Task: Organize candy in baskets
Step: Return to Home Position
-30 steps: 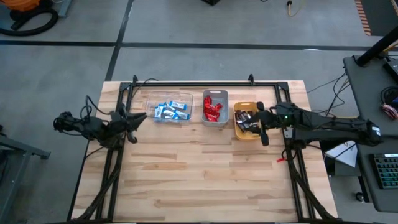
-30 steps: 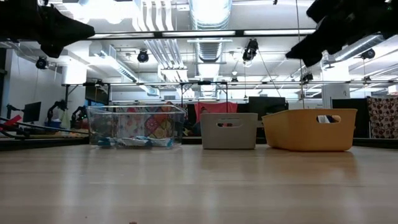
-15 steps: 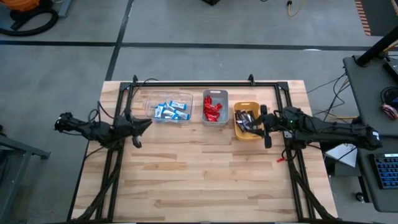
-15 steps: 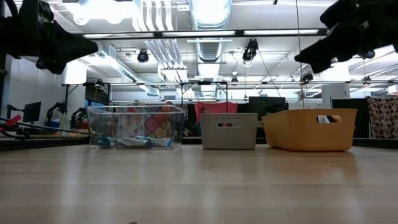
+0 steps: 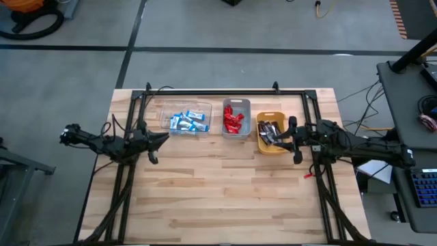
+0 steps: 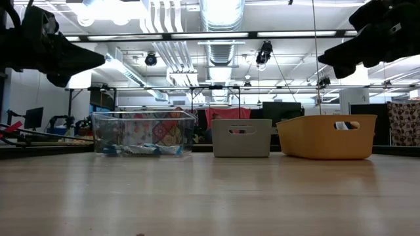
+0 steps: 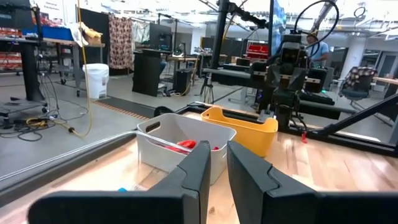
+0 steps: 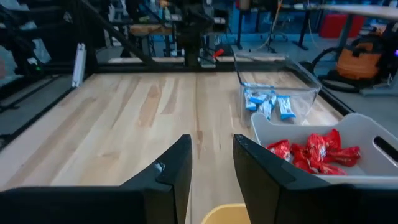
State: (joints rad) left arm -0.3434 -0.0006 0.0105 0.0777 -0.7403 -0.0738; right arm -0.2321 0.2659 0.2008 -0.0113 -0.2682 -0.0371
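A pale wood table [image 5: 225, 198] stands on a grey workshop floor. Three bins sit in a row along its far edge. The clear bin [image 5: 164, 116], leftmost, holds blue bars [image 5: 188, 122]. The grey bin [image 5: 248, 119], in the middle, holds red pieces [image 5: 233, 120]. The yellow bin [image 5: 271, 150], rightmost, holds brown bars [image 5: 270, 130]. The left gripper [image 7: 219, 152] hangs above the table by the clear bin's near left corner, its fingers almost together with only a thin slit between them. The right gripper [image 8: 212, 149] hangs over the right part of the yellow bin, toward the right edge. Its fingers are a little apart and hold nothing.
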